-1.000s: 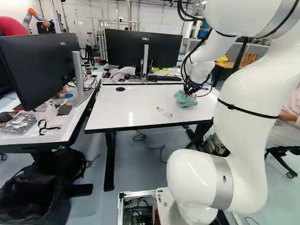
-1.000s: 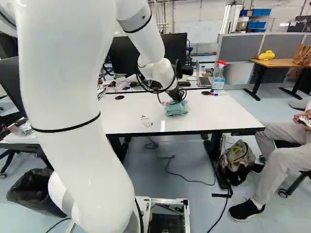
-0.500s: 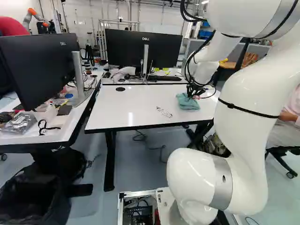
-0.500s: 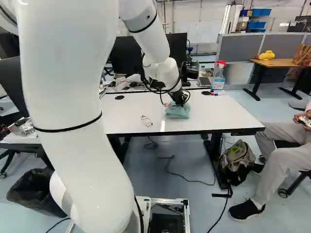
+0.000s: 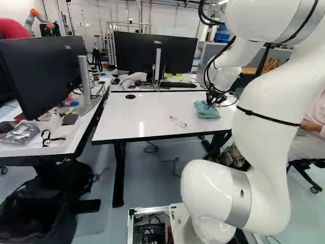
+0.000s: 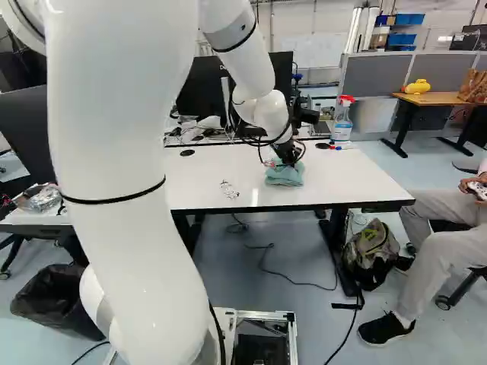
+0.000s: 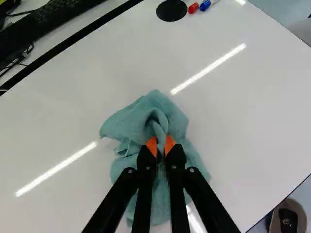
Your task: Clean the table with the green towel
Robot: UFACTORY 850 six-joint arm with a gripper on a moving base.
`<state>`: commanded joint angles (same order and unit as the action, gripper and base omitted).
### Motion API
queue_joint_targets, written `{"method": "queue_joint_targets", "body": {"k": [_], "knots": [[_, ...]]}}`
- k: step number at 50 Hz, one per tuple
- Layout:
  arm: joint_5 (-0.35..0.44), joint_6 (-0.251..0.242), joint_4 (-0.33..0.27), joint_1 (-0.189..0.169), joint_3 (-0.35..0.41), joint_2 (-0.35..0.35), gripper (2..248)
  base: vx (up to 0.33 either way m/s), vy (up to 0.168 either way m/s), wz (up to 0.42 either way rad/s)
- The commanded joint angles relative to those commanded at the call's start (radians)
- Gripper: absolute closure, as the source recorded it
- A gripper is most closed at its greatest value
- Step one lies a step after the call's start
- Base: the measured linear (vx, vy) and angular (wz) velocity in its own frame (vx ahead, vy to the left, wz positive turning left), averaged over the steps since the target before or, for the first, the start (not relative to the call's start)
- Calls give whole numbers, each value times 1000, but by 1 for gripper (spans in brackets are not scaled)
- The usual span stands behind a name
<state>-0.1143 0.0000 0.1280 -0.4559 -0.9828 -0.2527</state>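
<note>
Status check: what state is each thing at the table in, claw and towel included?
Claw: shut on the towel
Green towel: bunched, pinched, touching the table
White table: partly marked
Black scribbles: not wiped off
Red marker: lying flat
Blue marker: lying flat
Spray bottle: upright
Far monitor: upright; screen on or off, cannot tell

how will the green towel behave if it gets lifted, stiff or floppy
Probably floppy: the towel lies in soft, crumpled folds. Its edges would likely droop, as the gripper pinches only a bunched fold. It looks light, being thin cloth.
</note>
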Motion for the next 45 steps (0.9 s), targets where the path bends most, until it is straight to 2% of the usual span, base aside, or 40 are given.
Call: {"method": "queue_joint_targets", "body": {"k": [15,45], "knots": [[0,0,0,-1,-4,-7,212,0,0,0],[0,0,0,-1,-21,-80,212,0,0,0]]}}
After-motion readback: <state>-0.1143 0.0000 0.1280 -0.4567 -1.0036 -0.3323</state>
